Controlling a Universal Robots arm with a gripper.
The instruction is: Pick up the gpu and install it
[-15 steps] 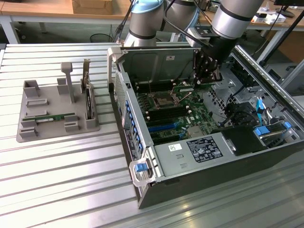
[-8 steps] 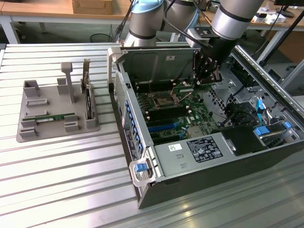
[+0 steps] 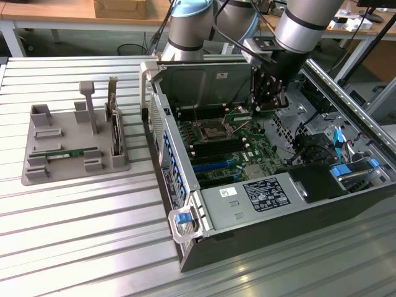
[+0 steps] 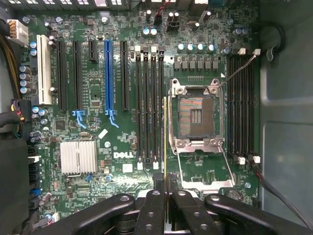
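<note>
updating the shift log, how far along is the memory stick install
Done: the memory stick is picked up, clamped edge-on in the shut end effector. In hand: it hangs over the motherboard, in line with the black slots beside the processor socket. Left: seating it; it is not yet in a slot. A similar green stick lies in the grey tray.

Silver-grey arm (image 3: 306, 21), black end effector (image 4: 166, 183)

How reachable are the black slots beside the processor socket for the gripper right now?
Probably reachable: the case side is open, the gripper, shut on the memory stick, hangs over those slots, with nothing lying across them.
</note>
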